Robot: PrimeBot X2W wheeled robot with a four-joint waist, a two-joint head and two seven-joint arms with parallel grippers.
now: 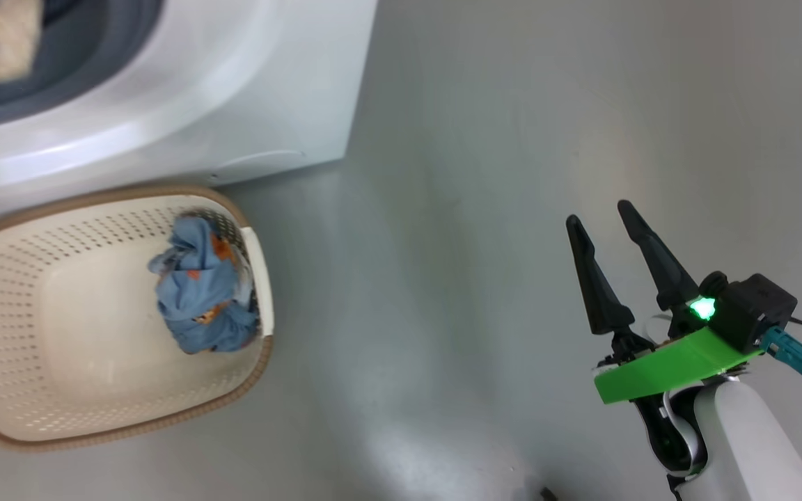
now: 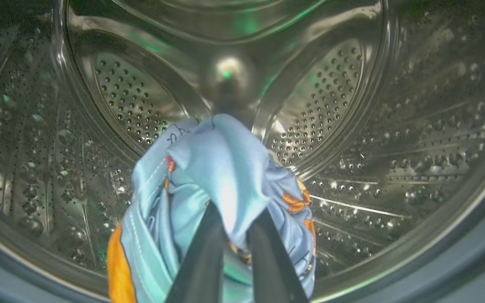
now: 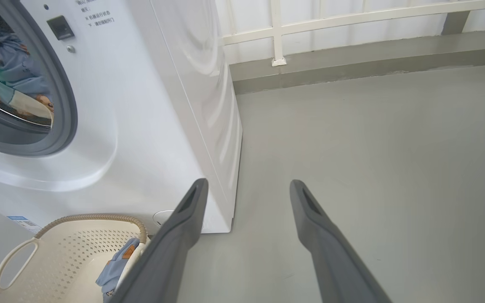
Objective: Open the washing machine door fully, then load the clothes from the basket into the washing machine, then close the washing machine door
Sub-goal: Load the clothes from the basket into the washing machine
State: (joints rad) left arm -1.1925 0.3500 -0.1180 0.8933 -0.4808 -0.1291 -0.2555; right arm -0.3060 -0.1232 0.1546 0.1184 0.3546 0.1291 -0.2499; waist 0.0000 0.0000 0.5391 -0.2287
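Observation:
Inside the steel drum (image 2: 352, 126) of the washing machine (image 1: 234, 104), my left gripper (image 2: 236, 227) is shut on a light blue garment with orange trim (image 2: 225, 164). That garment hangs from its fingers above the drum floor. It also shows through the machine's round opening (image 3: 15, 71), ringed by the grey seal (image 3: 63, 105). A second blue bundle (image 1: 202, 292) lies against the right wall of the cream basket (image 1: 95, 196), on the floor in front of the machine. My right gripper (image 1: 599, 213) hovers open over bare floor, well right of the basket. The door is out of view.
Grey floor (image 1: 477, 243) stretches right of the machine and basket. A white railing and a low kerb (image 3: 352, 46) run behind the machine. A small blue label (image 3: 17, 219) sits low on the machine's front. A blurred pale shape (image 1: 1, 35) hangs at the drum opening.

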